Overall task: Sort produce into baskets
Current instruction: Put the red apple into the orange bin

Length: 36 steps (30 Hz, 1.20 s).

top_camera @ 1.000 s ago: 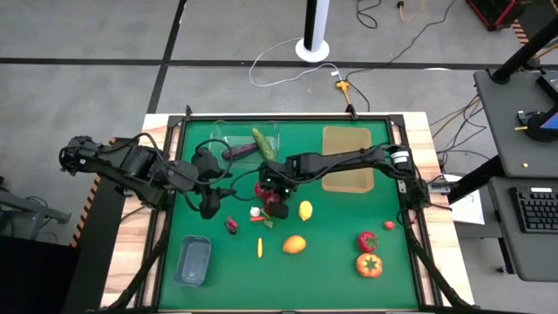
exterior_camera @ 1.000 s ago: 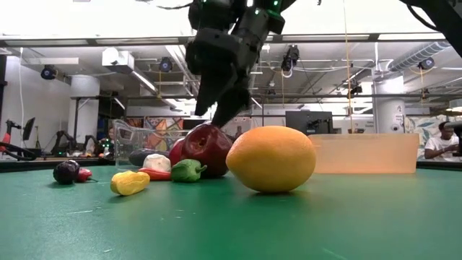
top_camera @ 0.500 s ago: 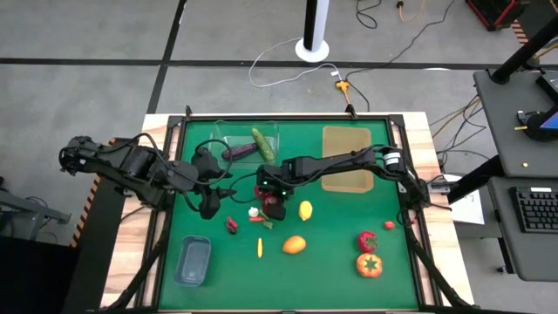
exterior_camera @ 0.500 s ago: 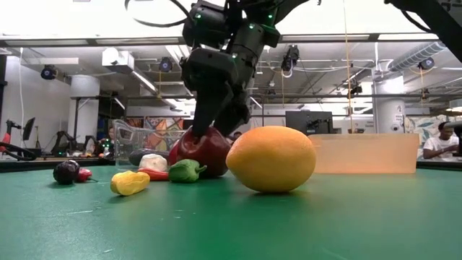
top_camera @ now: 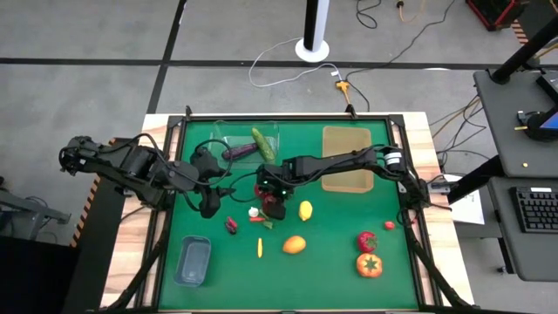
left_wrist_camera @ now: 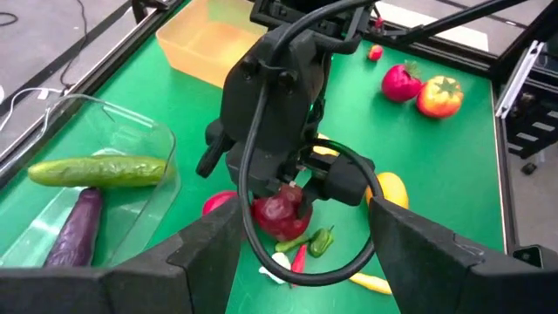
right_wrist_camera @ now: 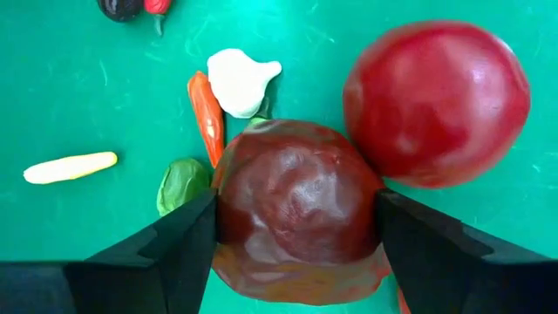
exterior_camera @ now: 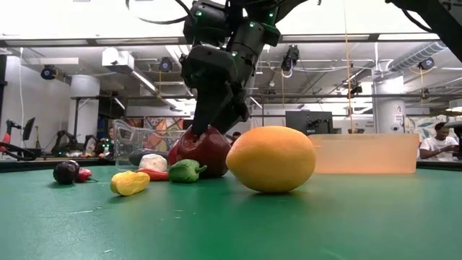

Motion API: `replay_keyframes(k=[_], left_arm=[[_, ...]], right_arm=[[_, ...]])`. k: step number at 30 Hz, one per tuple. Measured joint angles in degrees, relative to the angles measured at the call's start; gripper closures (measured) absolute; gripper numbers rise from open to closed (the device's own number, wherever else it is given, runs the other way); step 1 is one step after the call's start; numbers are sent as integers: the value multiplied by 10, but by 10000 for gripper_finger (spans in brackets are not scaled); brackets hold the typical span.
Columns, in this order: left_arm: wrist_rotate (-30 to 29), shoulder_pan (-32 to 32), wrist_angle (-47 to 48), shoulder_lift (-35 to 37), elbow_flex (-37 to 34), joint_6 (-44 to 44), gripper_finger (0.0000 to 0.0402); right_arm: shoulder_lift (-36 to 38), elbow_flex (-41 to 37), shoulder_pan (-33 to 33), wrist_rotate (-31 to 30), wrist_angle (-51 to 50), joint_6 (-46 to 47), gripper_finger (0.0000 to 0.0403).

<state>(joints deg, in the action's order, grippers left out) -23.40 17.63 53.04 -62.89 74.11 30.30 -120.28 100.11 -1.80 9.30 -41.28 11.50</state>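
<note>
The right end effector [right_wrist_camera: 295,234] is down at mid-worktop [top_camera: 331,262] with its fingers clamped on either side of a dark red fruit [right_wrist_camera: 296,205] that sits on the green surface, touching a brighter red round fruit [right_wrist_camera: 436,105] and just beside a green chilli [right_wrist_camera: 180,185], an orange chilli [right_wrist_camera: 206,116] and a white garlic piece [right_wrist_camera: 240,80]. The left end effector [left_wrist_camera: 296,262] waits nearby, fingers apart. Lifting could drag or roll the touching red fruit, and the rounded, glossy surface may slip from the grip short of a basket.
</note>
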Motion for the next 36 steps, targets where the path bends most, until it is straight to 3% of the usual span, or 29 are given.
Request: replay_keyframes(k=[10,26,36], left_arm=[[-1,0,2,0,0,0,171],[-1,0,6,2,0,2,171],[-1,0,7,2,0,2,171]], right_arm=[[58,-3,-7,1,-65,21,137],[178,-1,-77,-23,-220,0,212],[202,-1,-99,-21,-196,-8,261]])
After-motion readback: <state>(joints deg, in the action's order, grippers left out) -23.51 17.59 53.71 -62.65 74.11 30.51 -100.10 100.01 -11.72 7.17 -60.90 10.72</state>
